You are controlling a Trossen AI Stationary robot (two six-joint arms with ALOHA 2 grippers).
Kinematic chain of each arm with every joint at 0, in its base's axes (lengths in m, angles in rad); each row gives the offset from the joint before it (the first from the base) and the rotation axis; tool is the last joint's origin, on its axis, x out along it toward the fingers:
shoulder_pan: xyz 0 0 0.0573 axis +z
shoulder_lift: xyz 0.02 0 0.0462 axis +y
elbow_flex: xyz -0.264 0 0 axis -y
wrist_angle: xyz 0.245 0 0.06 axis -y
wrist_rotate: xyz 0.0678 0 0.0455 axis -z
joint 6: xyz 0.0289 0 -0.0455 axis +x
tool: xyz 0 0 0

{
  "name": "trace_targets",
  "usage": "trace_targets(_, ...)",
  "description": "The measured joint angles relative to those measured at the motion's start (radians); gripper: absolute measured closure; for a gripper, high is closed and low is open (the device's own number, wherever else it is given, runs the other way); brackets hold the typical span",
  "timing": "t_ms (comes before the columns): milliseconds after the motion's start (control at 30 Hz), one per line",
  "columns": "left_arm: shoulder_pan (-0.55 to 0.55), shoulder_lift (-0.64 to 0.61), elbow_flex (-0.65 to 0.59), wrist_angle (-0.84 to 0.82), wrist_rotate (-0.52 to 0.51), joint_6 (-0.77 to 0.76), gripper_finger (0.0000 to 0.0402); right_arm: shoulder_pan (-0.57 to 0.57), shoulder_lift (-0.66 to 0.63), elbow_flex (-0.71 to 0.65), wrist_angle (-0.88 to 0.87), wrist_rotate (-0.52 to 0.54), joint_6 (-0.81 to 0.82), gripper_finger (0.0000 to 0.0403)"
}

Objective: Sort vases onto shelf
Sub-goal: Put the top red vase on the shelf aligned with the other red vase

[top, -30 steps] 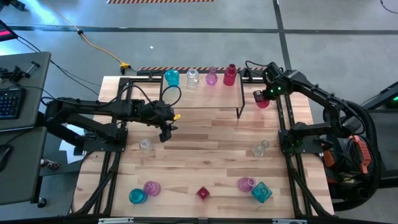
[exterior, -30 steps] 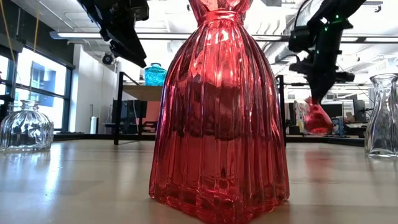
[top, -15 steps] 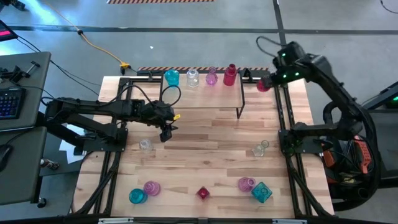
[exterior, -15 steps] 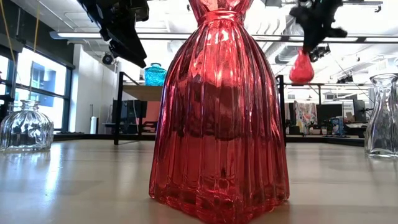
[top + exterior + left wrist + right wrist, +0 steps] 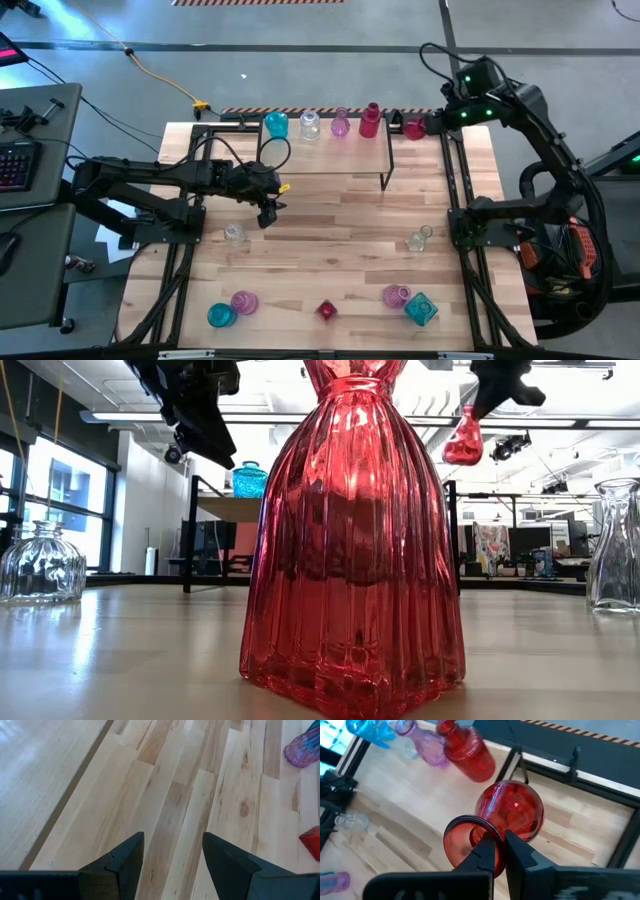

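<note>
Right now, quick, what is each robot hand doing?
Left gripper: open, holding nothing, above the table.
Right gripper: shut on the rim of a round red vase, up beside the shelf.

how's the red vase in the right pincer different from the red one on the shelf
The held red vase is round-bellied with a flared rim, hanging in the air; the shelf's red vase is bottle-like and stands on the shelf in a row. The right pincer pinches the held one's rim. Both are translucent red glass.

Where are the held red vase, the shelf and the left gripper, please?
Red vase (image 5: 512, 812): right wrist view, on its round body.
Shelf (image 5: 335, 152): high view, on its bare wood top.
Left gripper (image 5: 172, 855): left wrist view, midway between fingertips.
</note>
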Motion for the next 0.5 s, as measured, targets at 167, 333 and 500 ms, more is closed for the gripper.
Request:
trace_targets(167,0.000,0.000,0.000,0.000,-0.001,0.000,0.0209,0.039,0.022,0.000,0.070,-0.004,0.054,0.0403)
trace_targets(333,0.000,0.000,0.000,0.000,-0.003,0.000,0.0209,0.090,0.058,0.000,0.119,-0.005,0.067,0.0403)
trace_targets(500,0.000,0.000,0.000,0.000,-0.003,-0.003,0.0209,0.139,0.093,0.000,0.178,-0.009,0.067,0.0403)
